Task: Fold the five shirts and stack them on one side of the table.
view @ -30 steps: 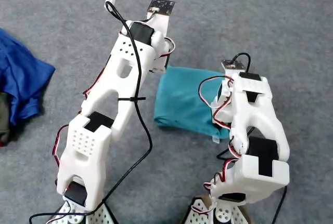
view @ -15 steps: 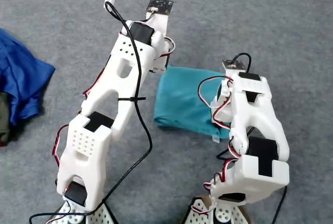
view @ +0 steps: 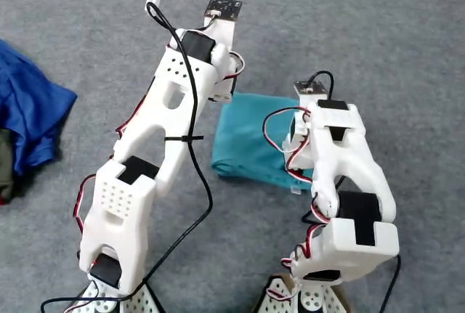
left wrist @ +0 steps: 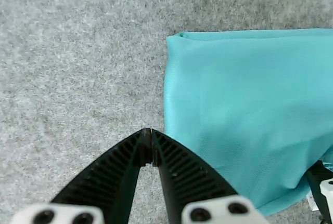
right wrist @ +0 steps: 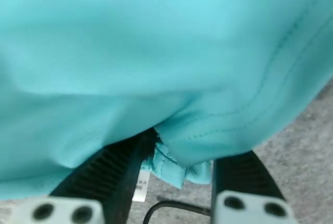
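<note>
Left gripper (left wrist: 151, 148) is pinched together, empty, beside the teal shirt (view: 251, 139). Right gripper (right wrist: 182, 148) is part open around its hem. The blue shirt (view: 29, 110) lies well apart at the counter (view: 407, 51) edge.

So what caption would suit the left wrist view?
Shut left gripper over the grey table, beside the folded teal shirt.

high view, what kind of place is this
Probably a robotics lab or test bench: the left arm and right arm stand side by side at a grey-covered table, with a teal shirt and crumpled blue clothing on it.
</note>
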### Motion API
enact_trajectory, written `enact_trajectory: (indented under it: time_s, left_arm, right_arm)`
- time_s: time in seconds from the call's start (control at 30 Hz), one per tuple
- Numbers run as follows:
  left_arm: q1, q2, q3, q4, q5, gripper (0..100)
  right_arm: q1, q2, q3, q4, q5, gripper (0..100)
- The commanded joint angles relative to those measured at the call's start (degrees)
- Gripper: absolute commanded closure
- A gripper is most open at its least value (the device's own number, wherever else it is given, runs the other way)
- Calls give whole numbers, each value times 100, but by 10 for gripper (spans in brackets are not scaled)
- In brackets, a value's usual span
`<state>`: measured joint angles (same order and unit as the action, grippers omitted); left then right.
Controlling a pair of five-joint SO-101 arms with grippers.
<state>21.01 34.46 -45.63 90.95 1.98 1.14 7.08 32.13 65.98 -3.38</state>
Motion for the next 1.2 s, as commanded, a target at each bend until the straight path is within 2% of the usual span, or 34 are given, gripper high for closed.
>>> enact_trajectory:
  time_s: [0.0,0.23,0.57,0.9,1.17]
  left_arm:
    - [44,-110,-246,53,44,980]
    - [44,-110,-246,53,44,980]
    - [53,-110,-273,114,44,980]
    - [18,-110,-299,316,44,980]
    - [53,-110,-299,290,44,980]
  right_arm:
    - [-242,13,-40,-158,-9,796]
    - [-242,22,66,-141,185,979]
    - [-180,-40,-215,176,281,994]
    - [681,-31,-2255,1108,870,994]
    - [831,4,-3407,1398,1248,994]
